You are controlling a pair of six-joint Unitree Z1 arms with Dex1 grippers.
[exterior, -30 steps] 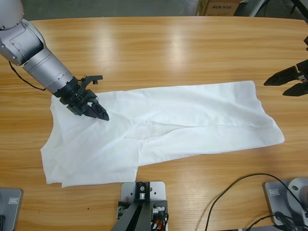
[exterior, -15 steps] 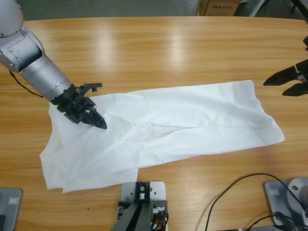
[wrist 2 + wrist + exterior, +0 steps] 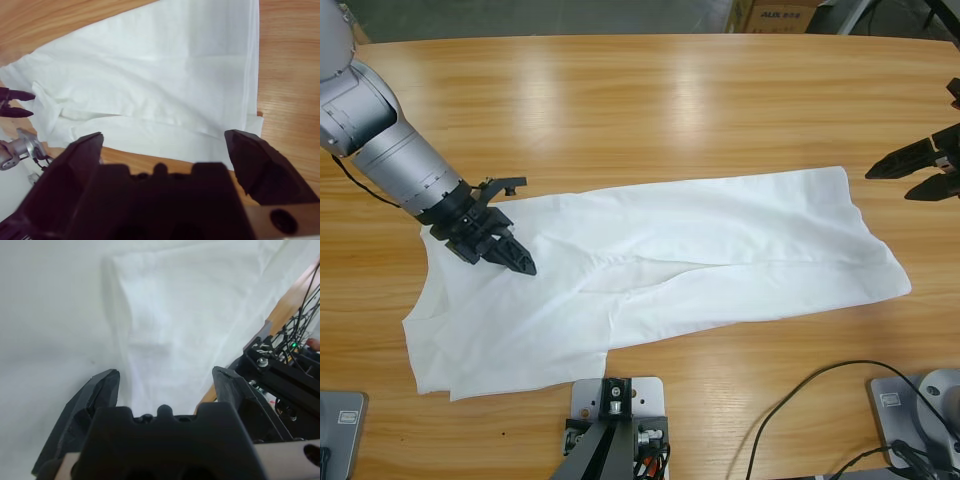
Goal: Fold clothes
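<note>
Wooden table (image 3: 650,90) carried the white T-shirt (image 3: 720,240) lying flat; left gripper (image 3: 510,255) hovered spread above it, right gripper (image 3: 910,175) spread beside it.

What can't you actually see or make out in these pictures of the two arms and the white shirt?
- White T-shirt: no neck label can be made out in any view.
- Left gripper: in the high view, the angle from above hides whether its jaw tips touch the cloth.
- Right gripper: the high view's right edge cuts off the rest of its arm.
- Table: the part under the shirt is hidden.
</note>
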